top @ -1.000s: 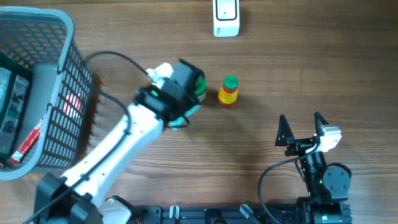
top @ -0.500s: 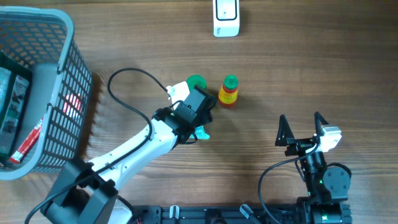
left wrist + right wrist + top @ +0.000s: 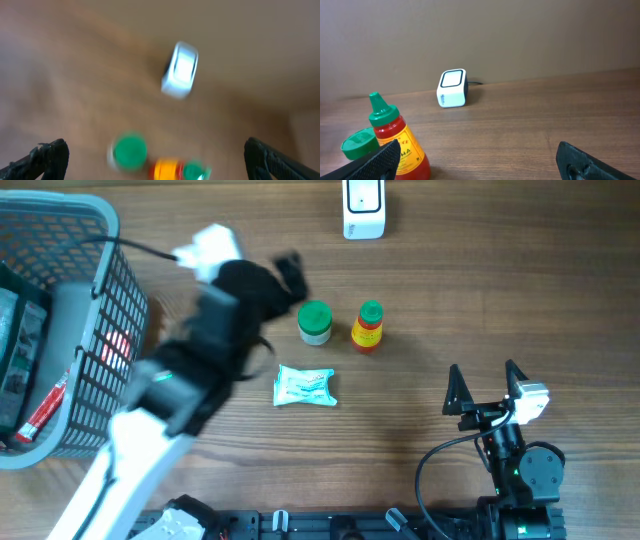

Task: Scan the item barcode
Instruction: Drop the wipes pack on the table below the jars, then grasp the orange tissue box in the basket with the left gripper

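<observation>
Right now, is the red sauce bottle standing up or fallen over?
Standing up. In the right wrist view the sauce bottle sits on its base, its green cap pointing straight up.

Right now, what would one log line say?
left pincer: open, empty | right pincer: open, empty | packet: on table, unheld | scanner: no item at it

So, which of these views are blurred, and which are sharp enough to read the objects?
Overhead: only the left arm is smeared; the packet and the sauce bottle are crisp. Left wrist: the whole frame is blurred, the scanner just a pale blob. Right wrist: sharp, with even light and no glare.
</observation>
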Motion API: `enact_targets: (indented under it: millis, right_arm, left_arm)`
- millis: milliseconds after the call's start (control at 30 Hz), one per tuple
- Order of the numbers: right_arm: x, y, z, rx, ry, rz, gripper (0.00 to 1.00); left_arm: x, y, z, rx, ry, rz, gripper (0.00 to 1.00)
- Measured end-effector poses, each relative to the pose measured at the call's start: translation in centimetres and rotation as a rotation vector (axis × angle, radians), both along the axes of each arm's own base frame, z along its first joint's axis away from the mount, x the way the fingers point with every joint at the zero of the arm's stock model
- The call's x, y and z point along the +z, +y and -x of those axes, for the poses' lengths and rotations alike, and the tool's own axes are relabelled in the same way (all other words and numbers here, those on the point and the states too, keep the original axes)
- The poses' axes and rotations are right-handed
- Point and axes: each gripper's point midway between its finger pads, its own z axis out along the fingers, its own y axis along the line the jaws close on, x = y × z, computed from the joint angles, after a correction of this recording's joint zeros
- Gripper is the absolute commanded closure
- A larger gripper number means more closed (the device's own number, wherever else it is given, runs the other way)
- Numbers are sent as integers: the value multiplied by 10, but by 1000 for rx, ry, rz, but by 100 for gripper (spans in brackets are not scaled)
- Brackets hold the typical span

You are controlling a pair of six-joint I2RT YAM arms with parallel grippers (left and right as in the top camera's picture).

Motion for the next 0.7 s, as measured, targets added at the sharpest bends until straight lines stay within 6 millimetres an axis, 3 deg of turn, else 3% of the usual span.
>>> enact_targets:
  millis: [100, 167, 200, 233, 267, 400, 500, 600, 700]
  right_arm:
    - [0, 0, 0, 0, 0, 0, 0]
    - [0, 0, 0, 0, 0, 0, 0]
    - [0, 0, 0, 0, 0, 0, 0]
    - [0, 0, 0, 0, 0, 0, 0]
    - [0, 0, 0, 0, 0, 0, 0]
    - [0, 0, 0, 0, 0, 0, 0]
    - [0, 0, 0, 0, 0, 0, 0]
    - [0, 0, 0, 0, 0, 0, 0]
    - [0, 0, 0, 0, 0, 0, 0]
  left_arm:
    - [58, 66, -3, 182, -141, 7, 0]
    - [81, 110, 0, 309, -196, 1, 0]
    - [85, 121, 1, 341, -206, 0, 0]
    - [93, 155, 6, 444, -227, -10, 0]
    - [94, 176, 10, 508, -230, -15, 0]
    - [90, 249, 25, 711, -219, -7, 0]
    - [83, 285, 35, 792, -197, 15, 0]
    - [53, 316, 43, 849, -93, 67, 3]
    - [2, 340, 44, 894, 84, 151, 8]
